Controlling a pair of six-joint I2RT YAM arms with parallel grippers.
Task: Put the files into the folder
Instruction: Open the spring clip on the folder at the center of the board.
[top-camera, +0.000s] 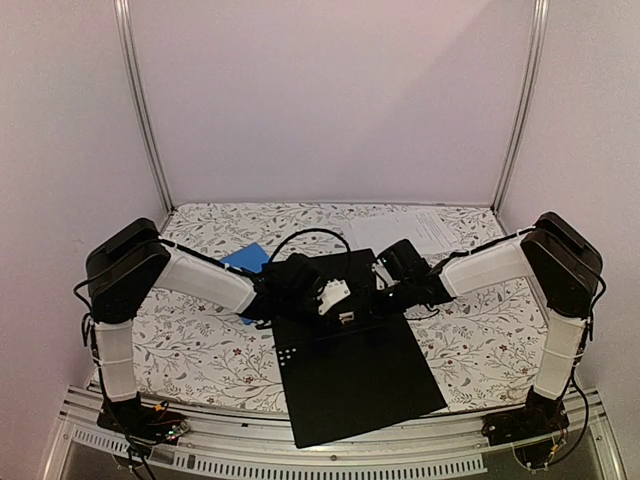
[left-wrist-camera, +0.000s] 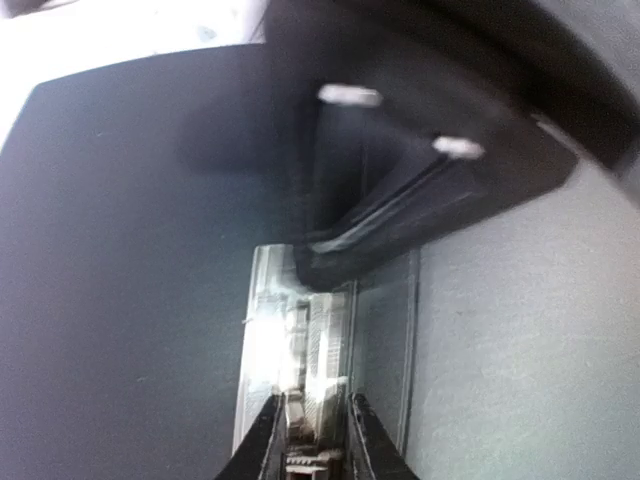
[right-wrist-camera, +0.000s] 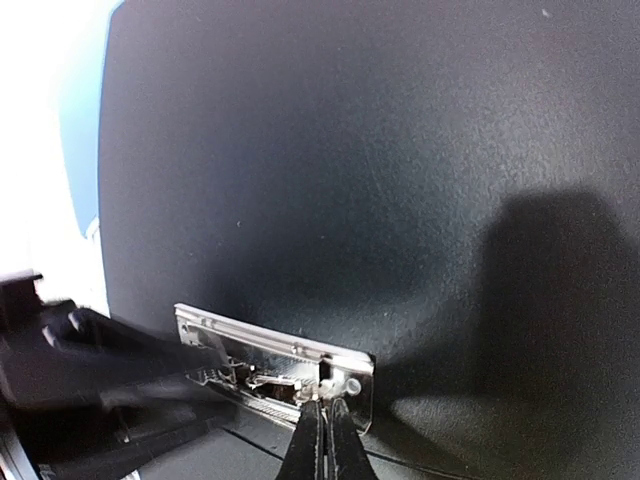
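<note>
The folder (top-camera: 360, 380) lies open in the middle of the table, black inside up. Its metal clip (top-camera: 347, 317) sits at the fold. My left gripper (top-camera: 340, 305) comes in from the left; in the left wrist view its jaws (left-wrist-camera: 312, 405) are partly open around part of the clip (left-wrist-camera: 300, 330). My right gripper (top-camera: 378, 290) comes in from the right; in the right wrist view its fingers (right-wrist-camera: 322, 405) are pressed together, tips touching the right end of the clip (right-wrist-camera: 270, 360). The files (top-camera: 415, 230) lie as white sheets at the back right, apart from both grippers.
A smaller blue folder (top-camera: 247, 260) lies at the left, partly under my left arm. The tablecloth (top-camera: 200, 350) has a floral print. Metal posts (top-camera: 145, 110) stand at the back corners. The near table edge has a metal rail (top-camera: 300, 465).
</note>
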